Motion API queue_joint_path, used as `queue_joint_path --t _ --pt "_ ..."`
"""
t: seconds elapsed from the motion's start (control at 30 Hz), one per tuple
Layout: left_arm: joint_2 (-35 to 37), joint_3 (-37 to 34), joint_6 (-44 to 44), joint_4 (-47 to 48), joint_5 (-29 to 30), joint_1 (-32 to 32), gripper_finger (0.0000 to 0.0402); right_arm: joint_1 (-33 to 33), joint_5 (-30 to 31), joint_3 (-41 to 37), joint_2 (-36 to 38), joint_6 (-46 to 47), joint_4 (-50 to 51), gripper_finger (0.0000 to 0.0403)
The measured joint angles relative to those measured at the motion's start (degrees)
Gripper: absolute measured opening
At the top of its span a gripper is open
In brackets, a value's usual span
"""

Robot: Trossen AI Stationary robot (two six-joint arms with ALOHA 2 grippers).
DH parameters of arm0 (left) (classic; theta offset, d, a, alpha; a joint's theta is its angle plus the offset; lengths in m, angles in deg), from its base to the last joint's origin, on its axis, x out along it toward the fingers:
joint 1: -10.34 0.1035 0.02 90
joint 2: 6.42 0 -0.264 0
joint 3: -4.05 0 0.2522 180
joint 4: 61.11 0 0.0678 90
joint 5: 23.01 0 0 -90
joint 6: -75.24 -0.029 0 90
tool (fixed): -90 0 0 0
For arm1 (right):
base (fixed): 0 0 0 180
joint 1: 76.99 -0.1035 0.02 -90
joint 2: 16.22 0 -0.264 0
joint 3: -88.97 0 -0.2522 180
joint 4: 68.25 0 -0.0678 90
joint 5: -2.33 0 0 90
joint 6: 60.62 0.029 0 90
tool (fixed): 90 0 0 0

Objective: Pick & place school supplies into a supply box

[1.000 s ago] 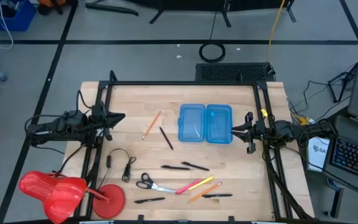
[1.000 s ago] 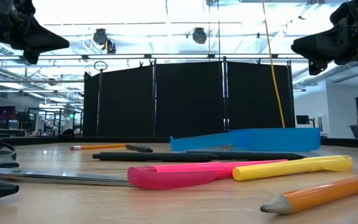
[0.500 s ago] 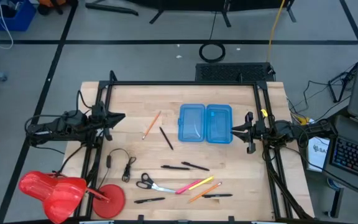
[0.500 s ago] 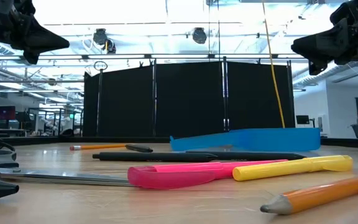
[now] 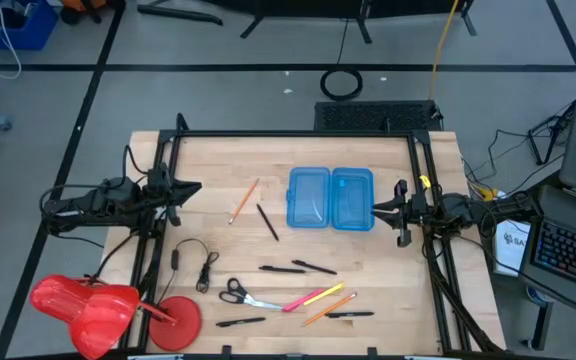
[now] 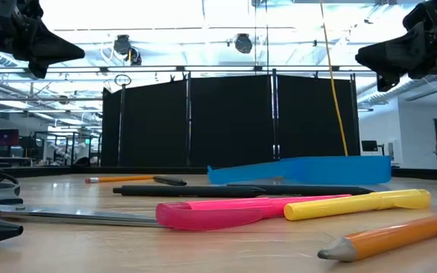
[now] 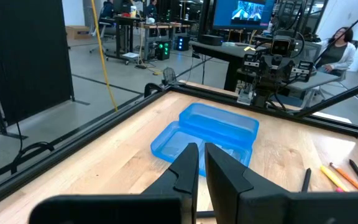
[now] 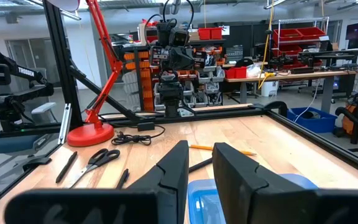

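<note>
Nearest to the front edge of the worktop point(image 5: 368, 160) you have the scissors point(image 5: 234, 292), the pink marker point(image 6: 203, 213), the yellow marker point(image 6: 359, 202), an orange pencil point(image 5: 328, 308) and black pens point(image 5: 282, 268), all lying loose; farther back the supply box point(image 5: 330, 197) lies open with nothing visible inside, and one more pencil point(image 5: 243, 201) and pen point(image 5: 267, 221) lie to its left. Nothing has changed in the last second, so for you the task has not really begun and every item waits to be picked. The left gripper point(image 5: 190, 188) hangs at the left edge with jaws clenched on nothing, and the right gripper point(image 5: 386, 207) waits just beside the box's right end, jaws only slightly apart and also empty.
</note>
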Motion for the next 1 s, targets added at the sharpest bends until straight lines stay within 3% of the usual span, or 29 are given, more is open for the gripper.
queue_joint_path --t 0.4,0.67,1.0 --pt "-0.02 0.01 0.02 0.00 0.00 0.00 0.0031 0.00 -0.06 0.00 -0.02 -2.52 -7.01 0.0066" --pt "0.00 0.00 0.00 -0.02 0.00 0.02 0.0031 0.00 -0.11 0.00 0.00 11.97 -11.88 0.0066" --pt "-0.02 -0.02 0.00 -0.02 0.00 0.00 0.0031 0.00 0.04 0.00 -0.08 14.44 -12.00 0.0066"
